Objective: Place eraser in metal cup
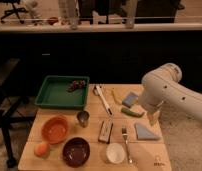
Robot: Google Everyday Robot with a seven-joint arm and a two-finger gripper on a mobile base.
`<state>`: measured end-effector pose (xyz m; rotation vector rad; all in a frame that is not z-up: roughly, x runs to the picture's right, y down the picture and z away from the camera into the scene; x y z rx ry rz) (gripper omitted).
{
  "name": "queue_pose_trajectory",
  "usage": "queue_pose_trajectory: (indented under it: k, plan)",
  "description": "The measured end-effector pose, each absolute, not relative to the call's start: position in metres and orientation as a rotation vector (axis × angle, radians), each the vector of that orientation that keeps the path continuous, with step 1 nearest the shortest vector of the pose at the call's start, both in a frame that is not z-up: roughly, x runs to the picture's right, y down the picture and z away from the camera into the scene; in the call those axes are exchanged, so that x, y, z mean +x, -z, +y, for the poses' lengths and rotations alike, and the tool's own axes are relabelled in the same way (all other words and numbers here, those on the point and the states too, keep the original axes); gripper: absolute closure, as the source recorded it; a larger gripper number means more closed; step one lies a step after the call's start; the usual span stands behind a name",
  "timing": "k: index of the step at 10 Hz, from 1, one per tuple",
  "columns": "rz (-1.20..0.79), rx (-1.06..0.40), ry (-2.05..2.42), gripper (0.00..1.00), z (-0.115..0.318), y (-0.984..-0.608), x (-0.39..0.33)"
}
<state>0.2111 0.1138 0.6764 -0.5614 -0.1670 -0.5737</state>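
The pale arm point(169, 95) looms over the table's 3 o'clock edge. Its gripper point(154, 118) points down near a pale blue triangle point(144, 132) and carries nothing; whether it is parted or closed I cannot tell. The eraser point(105, 131) lies flat near the table's middle. The metal cup point(83, 118) stands upright just beside it at its 10 o'clock, not touching. The likely trouble is fit: the eraser looks longer than the cup is deep, so lowered crooked it could catch the rim, knock the light cup over, or topple back out. The room behind is dark, with a pale ledge point(94, 26) across 12 o'clock. The wooden table point(149, 152) is crowded: a green tray point(61, 92) at 10 o'clock, an orange bowl point(55, 129) and a maroon bowl point(76, 151) towards 7 o'clock, and a white cup point(115, 153) and fork point(126, 145) at 6 o'clock.
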Motion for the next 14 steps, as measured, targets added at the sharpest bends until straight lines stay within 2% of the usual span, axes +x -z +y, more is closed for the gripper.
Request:
queue_pose_trajectory:
  k: [7, 14]
  plan:
    - [-0.406, -0.54, 0.987, 0.2, 0.123, -0.668, 0.158]
    - [-0.426, -0.535, 1.018, 0.2, 0.123, -0.668, 0.155]
